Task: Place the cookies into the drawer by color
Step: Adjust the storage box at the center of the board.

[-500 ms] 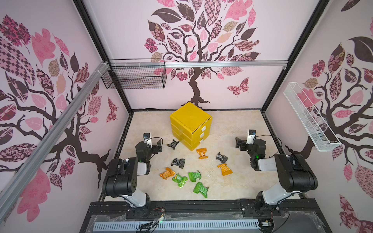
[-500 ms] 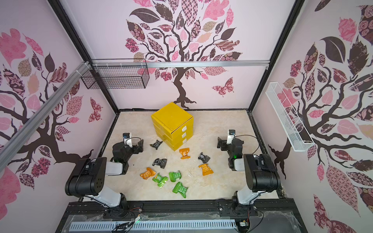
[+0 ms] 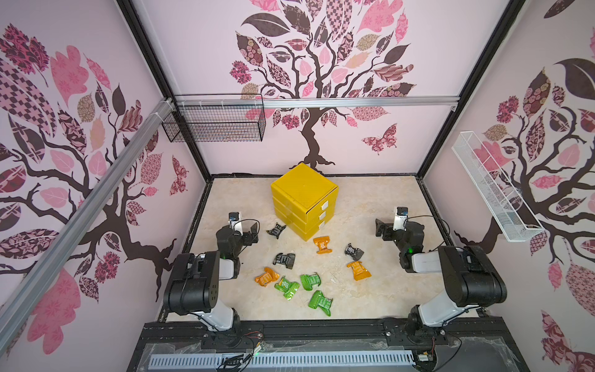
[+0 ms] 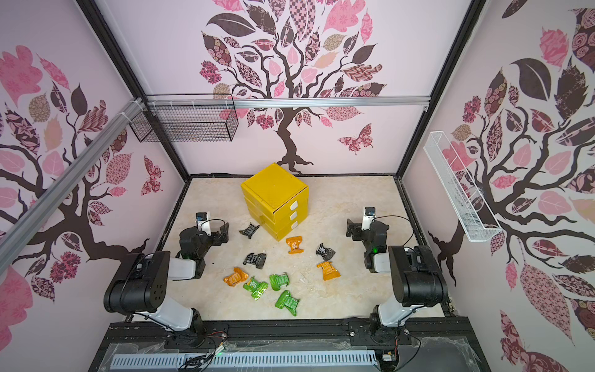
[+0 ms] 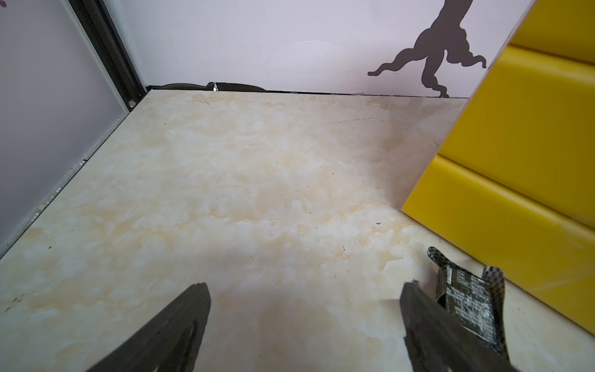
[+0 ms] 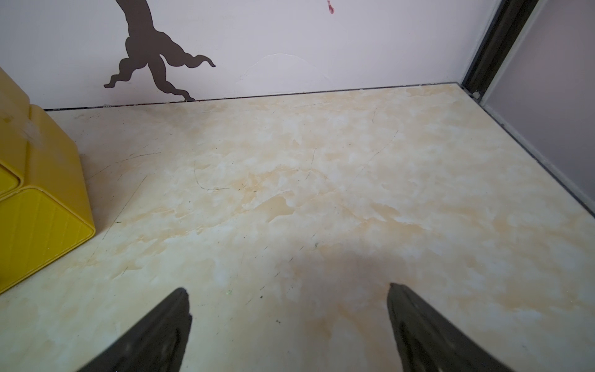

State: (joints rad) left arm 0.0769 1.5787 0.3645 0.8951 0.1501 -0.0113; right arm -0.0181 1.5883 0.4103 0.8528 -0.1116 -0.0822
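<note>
Both top views sit high above the near edge of the desk [image 3: 370, 206], tilted steeply down toward the back wall [image 3: 199, 48], far enough off to hold the whole desk and the drawer [image 3: 302, 193]. Each wrist cam rides low, close behind its jaws, looking past the tips across the desk to that wall. Both wrist views share the trunk decal [image 5: 441, 48] and drawer ahead of the jaws, from opposite sides.

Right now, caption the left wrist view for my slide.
Open left gripper just beside a black cookie, which lies near the yellow drawer.
</note>
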